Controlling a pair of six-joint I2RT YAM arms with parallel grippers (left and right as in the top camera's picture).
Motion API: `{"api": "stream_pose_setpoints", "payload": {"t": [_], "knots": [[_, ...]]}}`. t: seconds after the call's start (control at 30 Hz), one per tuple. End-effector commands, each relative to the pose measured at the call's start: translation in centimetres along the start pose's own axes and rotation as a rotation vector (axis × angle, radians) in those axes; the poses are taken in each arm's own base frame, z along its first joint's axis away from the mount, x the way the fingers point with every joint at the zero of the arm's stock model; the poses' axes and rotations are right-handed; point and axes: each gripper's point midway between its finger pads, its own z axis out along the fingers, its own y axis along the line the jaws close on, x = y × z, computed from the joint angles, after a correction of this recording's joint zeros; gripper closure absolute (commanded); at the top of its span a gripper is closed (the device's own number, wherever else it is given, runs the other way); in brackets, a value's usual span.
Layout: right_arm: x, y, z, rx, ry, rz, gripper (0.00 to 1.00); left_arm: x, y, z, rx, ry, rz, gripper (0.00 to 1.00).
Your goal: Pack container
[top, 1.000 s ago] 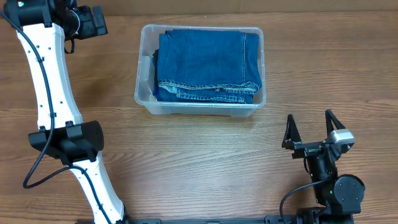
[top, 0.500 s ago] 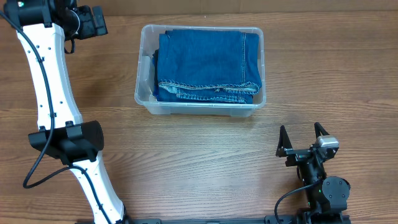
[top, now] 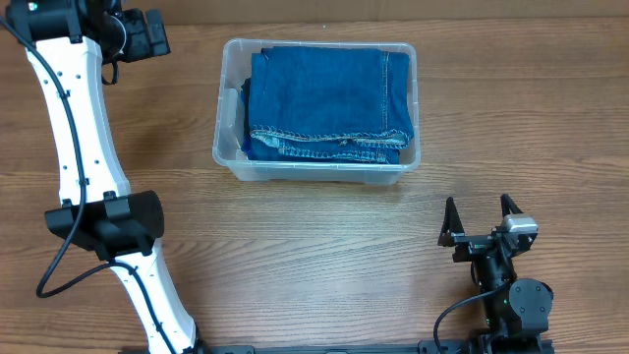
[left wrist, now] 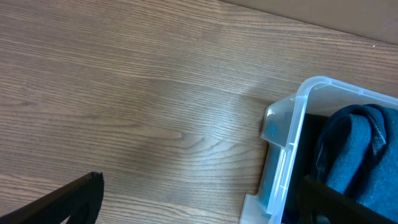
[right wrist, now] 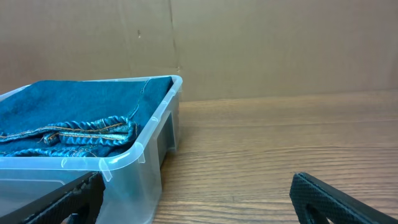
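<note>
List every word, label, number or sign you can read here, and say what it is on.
None: no readable text in any view.
The container shows no print or label from these angles.
The folded denim in it shows only stitching.
The table shows only wood grain.

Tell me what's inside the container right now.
Folded blue denim jeans fill most of the container, stitched hems on top, with a narrow gap along its left side. Anything beneath the denim, including the container's bottom, is covered.
</note>
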Motion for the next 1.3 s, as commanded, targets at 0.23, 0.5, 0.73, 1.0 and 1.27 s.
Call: {"api": "stream_pose_setpoints", "payload": {"t": [0.23, 0.5, 0.73, 1.0, 1.27], "knots": [[0.1, -0.1, 0.0, 0.006, -0.008, -0.004, 0.00, -0.2, 0.0, -0.2, -0.010, -0.010, -0.006, 0.00], [0.1, -0.1, 0.0, 0.006, -0.008, -0.005, 0.00, -1.5, -1.6, -5.1, 0.013, -0.132, -0.002, 0.00], [0.1, -0.1, 0.0, 0.006, -0.009, -0.005, 0.00, -4.7, -5.9, -19.0, 0.106, -0.529, 0.070, 0.00], [0.1, -0.1, 0.0, 0.006, -0.008, -0.005, 0.00, -3.0, -6.0, -23.2, 0.154, -0.740, 0.080, 0.00], [0.1, -0.1, 0.0, 0.006, -0.009, -0.005, 0.00, 6.4, -4.4, -17.8, 0.194, -0.879, 0.093, 0.00]]}}
